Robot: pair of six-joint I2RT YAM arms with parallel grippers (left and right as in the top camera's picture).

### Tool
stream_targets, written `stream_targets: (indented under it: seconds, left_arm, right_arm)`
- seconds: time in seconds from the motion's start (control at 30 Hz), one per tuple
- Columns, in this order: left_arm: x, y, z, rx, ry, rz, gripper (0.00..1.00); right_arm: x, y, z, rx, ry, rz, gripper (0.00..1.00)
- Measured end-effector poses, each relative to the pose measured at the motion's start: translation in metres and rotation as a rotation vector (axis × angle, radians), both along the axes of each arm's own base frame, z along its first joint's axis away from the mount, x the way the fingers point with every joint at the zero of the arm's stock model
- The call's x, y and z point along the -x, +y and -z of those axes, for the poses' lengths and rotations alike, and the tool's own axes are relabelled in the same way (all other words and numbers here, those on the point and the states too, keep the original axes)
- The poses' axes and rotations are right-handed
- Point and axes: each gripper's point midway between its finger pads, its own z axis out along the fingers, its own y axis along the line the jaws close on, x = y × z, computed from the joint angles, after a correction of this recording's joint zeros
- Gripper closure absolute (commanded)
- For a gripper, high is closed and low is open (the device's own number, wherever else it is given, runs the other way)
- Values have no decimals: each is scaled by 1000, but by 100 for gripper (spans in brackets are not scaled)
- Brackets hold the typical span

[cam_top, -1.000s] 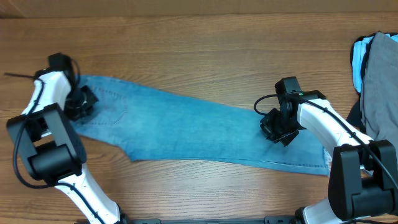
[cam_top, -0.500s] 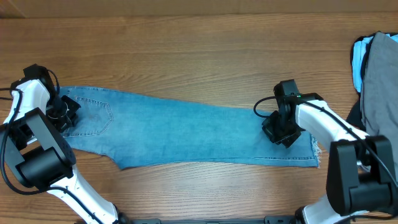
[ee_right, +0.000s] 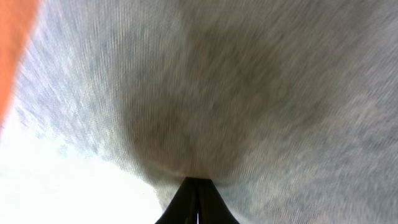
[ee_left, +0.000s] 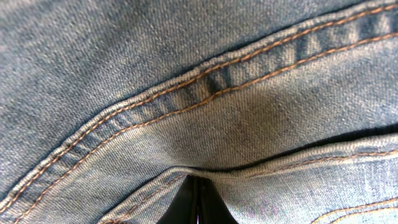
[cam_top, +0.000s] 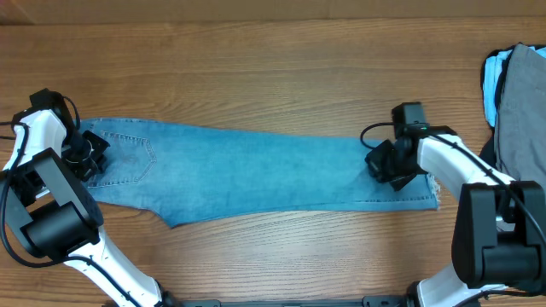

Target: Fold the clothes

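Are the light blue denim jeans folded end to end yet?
No: the jeans lie stretched flat from left claw to right claw.

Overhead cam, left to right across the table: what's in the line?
Left gripper → back pocket → right gripper → frayed hem (all on the jeans) → grey garment.

Robotics lab: wooden table (cam_top: 256, 68), mounted arms (cam_top: 448, 158).
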Motion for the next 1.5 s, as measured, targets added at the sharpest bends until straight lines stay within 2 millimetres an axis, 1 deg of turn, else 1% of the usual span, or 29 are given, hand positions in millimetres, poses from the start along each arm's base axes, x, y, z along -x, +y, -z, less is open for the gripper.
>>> stream_targets:
  seconds: [0.1, 0.17, 0.3, 0.37, 0.5, 0.6, 0.77, 0.87, 0.97, 1.0, 1.07, 1.1, 1.13, 1.17, 1.2, 1.23, 1.27, 1.33, 1.37, 1.4, 1.5]
  left_arm:
    - [-5, -2, 0, -2, -12, 5, 96]
    - [-12, -6, 0, -12, -29, 15, 96]
    - [-31, -13, -1, -38, -80, 42, 96]
    - [-45, -19, -1, -55, -118, 66, 96]
    - [-61, -28, -2, -69, -156, 96, 96]
    - [-65, -33, -2, -71, -164, 108, 96]
    - [-67, -34, -2, -76, -168, 86, 96]
    - [-67, -34, -2, -80, -168, 73, 96]
    - [-67, -34, -2, -80, -166, 74, 96]
    - [-66, -34, -2, -79, -164, 74, 96]
    - [-66, -35, -3, -79, -162, 75, 96]
    - [-65, -35, -4, -76, -157, 78, 96]
    - [-64, -36, -5, -73, -151, 83, 96]
    - [-63, -37, -6, -67, -144, 91, 95]
    - [-61, -37, -7, -63, -134, 99, 91]
    - [-61, -38, -9, -61, -131, 111, 84]
    - [-61, -39, -11, -58, -126, 129, 74]
    - [-62, -40, -19, -60, -130, 145, 17]
    - [-63, -40, -24, -63, -134, 156, 2]
    - [-63, -41, -30, -63, -142, 158, 0]
    - [-66, -45, -48, -50, -180, 166, 0]
  right_arm:
    - [-17, -10, -1, -21, -60, 38, 96]
    - [-22, -14, -1, -24, -76, 50, 96]
    - [-33, -19, -2, -12, -108, 71, 96]
    - [-41, -24, -2, 7, -135, 83, 96]
    - [-53, -32, -3, 51, -180, 100, 96]
    - [-62, -39, -3, 72, -216, 113, 96]
    - [-76, -54, -6, 113, -268, 145, 96]
    - [-82, -64, -11, 140, -271, 156, 86]
    - [-90, -69, -24, 163, -271, 128, 85]
    - [-92, -70, -31, 170, -266, 112, 82]
    - [-101, -73, -49, 188, -270, 85, 71]
    - [-103, -74, -60, 199, -260, 73, 51]
    - [-108, -76, -72, 210, -266, 65, 24]
    - [-111, -79, -84, 224, -267, 62, 4]
    - [-113, -82, -96, 243, -265, 57, 0]
    - [-113, -85, -109, 264, -254, 44, 0]
    - [-111, -88, -119, 280, -244, 33, 0]
    - [-110, -95, -139, 327, -235, -14, 0]
    - [-110, -99, -146, 349, -233, -39, 0]
    - [-108, -105, -152, 378, -225, -75, 0]
    - [-99, -120, -154, 439, -186, -167, 0]
